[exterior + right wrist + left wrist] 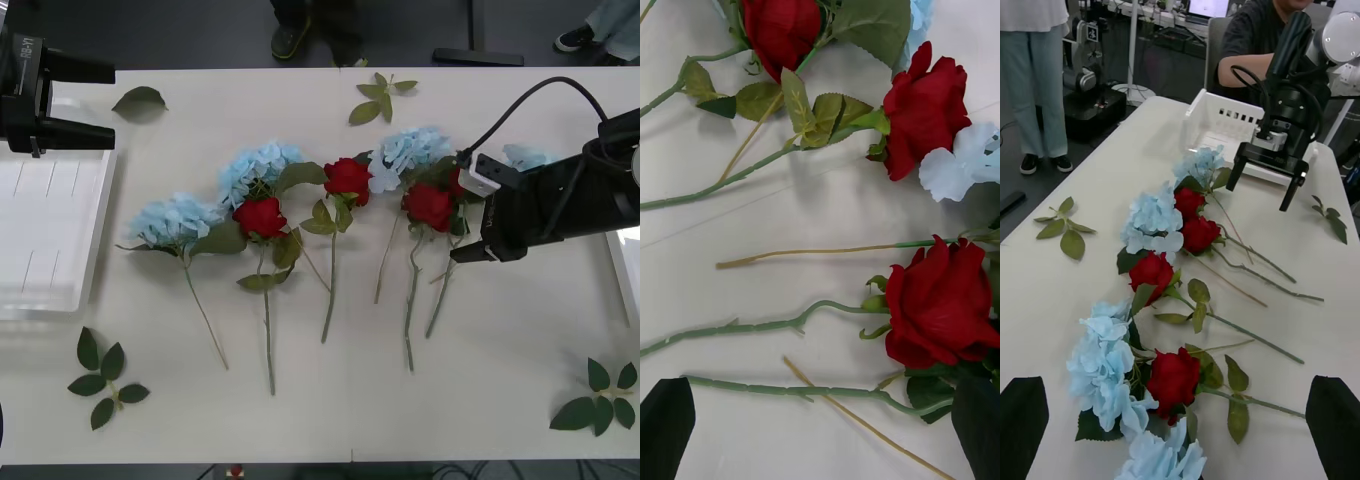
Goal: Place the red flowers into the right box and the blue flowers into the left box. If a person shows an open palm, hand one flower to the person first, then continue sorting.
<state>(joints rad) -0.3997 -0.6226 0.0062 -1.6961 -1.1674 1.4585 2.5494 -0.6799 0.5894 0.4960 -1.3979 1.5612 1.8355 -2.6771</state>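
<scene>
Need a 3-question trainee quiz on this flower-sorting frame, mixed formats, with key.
1. True or false: a flower already lies in the left box.
2. Multiple choice: the right end effector hovers over A) a loose leaf sprig, B) the red flowers at the row's right end, C) the right box.
3. Fill in: the left end effector, waiting by the left box, has its fingers ____.

Key: 1 false; 2 B; 3 open.
</scene>
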